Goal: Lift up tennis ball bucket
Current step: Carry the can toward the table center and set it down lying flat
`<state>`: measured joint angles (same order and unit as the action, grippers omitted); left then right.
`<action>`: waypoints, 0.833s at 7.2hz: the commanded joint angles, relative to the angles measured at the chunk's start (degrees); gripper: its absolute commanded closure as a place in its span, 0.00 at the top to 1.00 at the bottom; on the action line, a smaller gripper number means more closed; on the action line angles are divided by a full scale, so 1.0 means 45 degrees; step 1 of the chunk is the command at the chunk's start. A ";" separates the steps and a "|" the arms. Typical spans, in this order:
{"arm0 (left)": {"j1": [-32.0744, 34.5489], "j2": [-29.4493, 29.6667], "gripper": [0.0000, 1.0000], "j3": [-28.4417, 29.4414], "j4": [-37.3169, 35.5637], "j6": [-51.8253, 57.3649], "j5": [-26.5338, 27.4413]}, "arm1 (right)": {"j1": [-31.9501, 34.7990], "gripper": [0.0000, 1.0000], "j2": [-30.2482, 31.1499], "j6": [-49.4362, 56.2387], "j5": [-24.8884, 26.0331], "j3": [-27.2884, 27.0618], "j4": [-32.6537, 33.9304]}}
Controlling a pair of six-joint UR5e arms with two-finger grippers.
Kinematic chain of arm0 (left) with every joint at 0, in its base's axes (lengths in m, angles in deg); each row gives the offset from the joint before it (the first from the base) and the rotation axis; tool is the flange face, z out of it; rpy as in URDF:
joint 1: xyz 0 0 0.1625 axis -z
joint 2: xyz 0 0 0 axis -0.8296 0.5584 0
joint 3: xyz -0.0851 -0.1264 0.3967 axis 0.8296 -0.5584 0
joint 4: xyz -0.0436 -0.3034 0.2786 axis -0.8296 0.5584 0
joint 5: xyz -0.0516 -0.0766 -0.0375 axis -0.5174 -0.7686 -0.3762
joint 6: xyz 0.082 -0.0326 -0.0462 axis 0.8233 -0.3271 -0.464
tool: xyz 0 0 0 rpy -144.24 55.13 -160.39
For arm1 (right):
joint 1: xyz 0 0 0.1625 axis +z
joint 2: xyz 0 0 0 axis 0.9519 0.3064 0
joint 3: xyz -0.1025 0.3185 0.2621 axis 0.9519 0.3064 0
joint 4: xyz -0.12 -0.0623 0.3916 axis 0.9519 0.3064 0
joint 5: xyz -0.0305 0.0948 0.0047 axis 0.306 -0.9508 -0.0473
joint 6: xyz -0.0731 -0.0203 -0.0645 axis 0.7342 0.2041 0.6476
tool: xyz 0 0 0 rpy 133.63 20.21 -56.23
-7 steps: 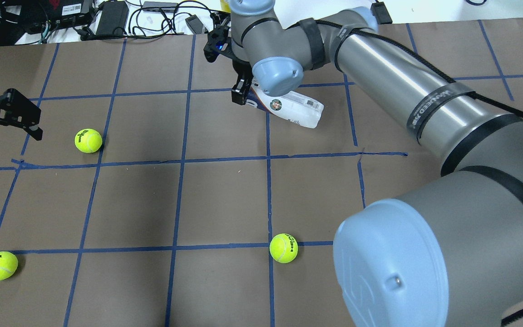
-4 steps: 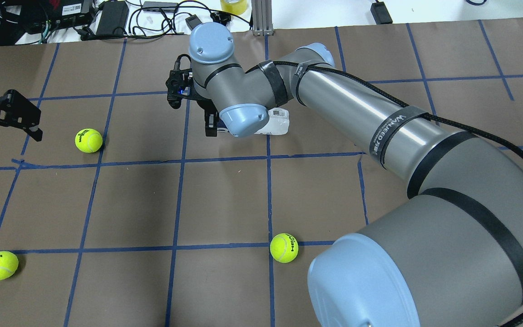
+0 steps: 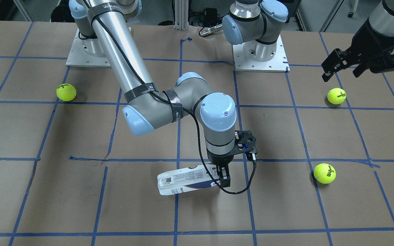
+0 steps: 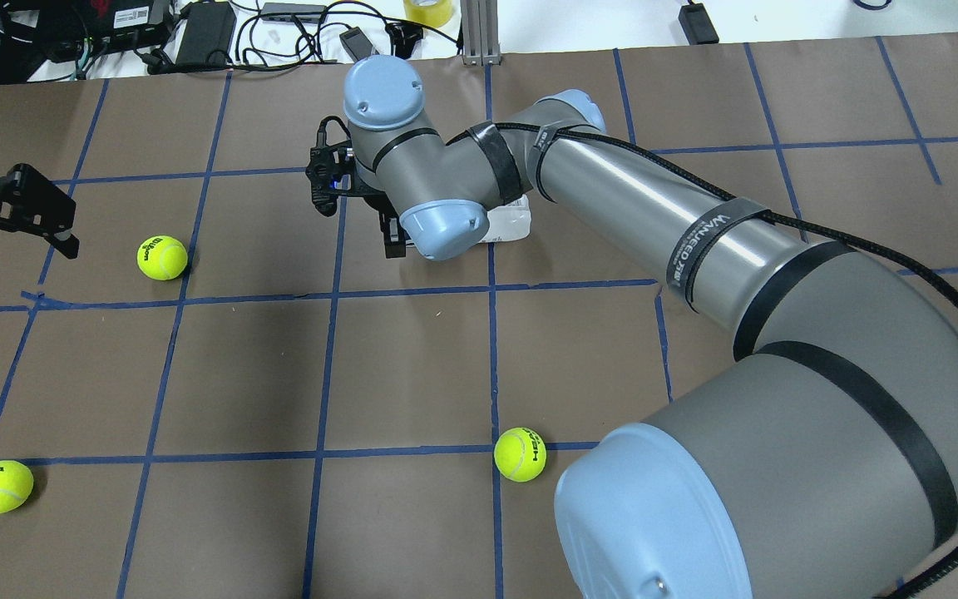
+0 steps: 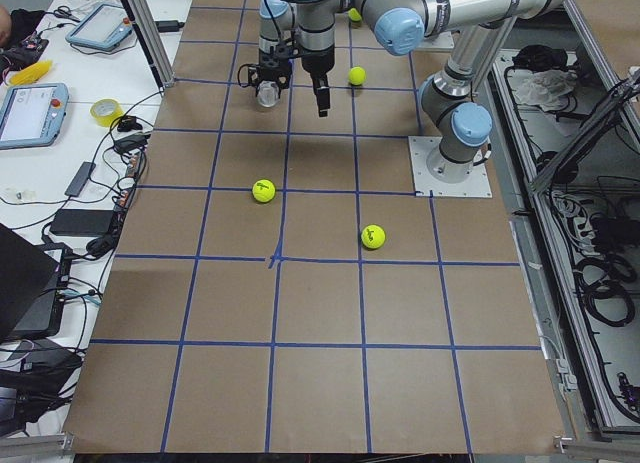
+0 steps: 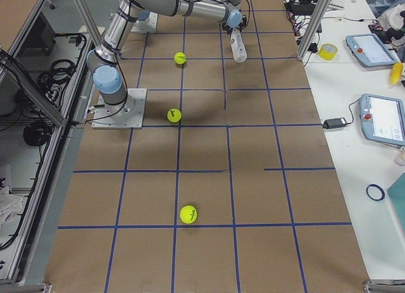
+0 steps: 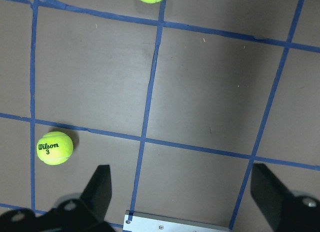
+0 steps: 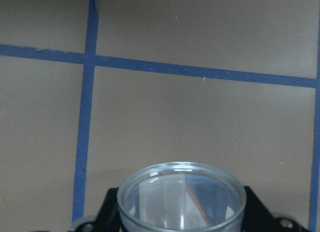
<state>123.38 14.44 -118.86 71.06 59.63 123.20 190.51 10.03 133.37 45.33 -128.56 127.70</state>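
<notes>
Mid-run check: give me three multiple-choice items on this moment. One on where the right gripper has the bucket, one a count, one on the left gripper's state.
1. Where does the right gripper grip the tennis ball bucket?
A. at its middle
B. near one end
C. nowhere, it hovers apart

2. How many loose tennis balls lie on the table?
A. one
B. five
C. three

3. What state is the left gripper in?
A. open, holding nothing
B. shut on a ball
C. shut on the bucket

Answers:
1 B: the front-facing view shows the gripper clamped at the bucket's end, with the rest sticking out sideways.
2 B: five balls show across the left and right views.
3 A: its wrist view shows the fingers spread wide with only table between them.
</notes>
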 commanded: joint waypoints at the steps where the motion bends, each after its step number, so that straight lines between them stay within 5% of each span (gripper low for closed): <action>1: -0.0002 0.0014 1.00 0.0008 -0.0021 -0.0007 0.0042 | -0.0069 0.95 -0.0143 0.0003 -0.0070 -0.0029 -0.0085; 6: 0.0134 0.0229 1.00 -0.0011 -0.0138 -0.0026 -0.0094 | -0.1157 1.00 0.0983 -0.0619 -0.0903 0.0284 -0.1409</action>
<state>123.58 15.22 -118.90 70.64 59.61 123.14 187.82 11.90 132.08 43.76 -127.73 123.65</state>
